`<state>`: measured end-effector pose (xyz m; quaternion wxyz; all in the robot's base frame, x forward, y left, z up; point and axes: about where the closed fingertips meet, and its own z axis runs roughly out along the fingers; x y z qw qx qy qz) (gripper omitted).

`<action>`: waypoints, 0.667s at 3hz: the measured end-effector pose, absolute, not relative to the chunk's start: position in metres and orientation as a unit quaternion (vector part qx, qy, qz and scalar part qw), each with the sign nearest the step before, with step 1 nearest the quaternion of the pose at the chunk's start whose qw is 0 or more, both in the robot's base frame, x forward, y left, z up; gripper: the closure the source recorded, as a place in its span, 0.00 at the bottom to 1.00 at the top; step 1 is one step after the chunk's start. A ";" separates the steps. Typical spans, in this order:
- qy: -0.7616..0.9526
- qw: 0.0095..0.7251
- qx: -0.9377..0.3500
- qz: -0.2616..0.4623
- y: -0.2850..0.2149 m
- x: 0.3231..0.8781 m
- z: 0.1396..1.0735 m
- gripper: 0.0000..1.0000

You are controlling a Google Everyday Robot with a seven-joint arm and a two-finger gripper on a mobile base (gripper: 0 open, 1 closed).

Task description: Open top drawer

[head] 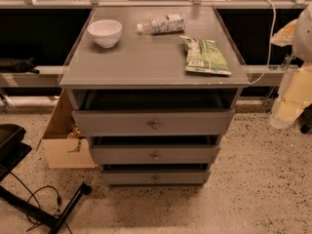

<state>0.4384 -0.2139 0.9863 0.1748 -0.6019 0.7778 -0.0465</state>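
A grey cabinet stands in the middle of the view on a speckled floor, with three drawers stacked in its front. The top drawer sits just under the cabinet's top slab. Its front is the widest and tallest of the three, with a small round knob at its centre. The front stands forward of the cabinet's frame, and a dark gap shows between it and the slab, so the drawer looks partly drawn out. The middle drawer and the bottom drawer lie under it, each with the same kind of knob and a narrower dark gap above.

On the cabinet's top, a white bowl stands upright near the back left corner. A bottle lies on its side at the back, near the middle. A green bag lies flat toward the right edge.

The gripper shows as a pale cream shape to the right of the cabinet, well apart from the top drawer and its knob and touching nothing on the cabinet. It is open, and nothing is seen in its hold.

A cardboard box sits on the floor against the cabinet's left side. A black stand with cables lies further left and nearer the camera.
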 end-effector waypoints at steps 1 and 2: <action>0.777 0.175 -0.603 -0.046 -0.212 0.437 0.983 0.00; 0.775 0.170 -0.608 -0.037 -0.207 0.432 0.958 0.00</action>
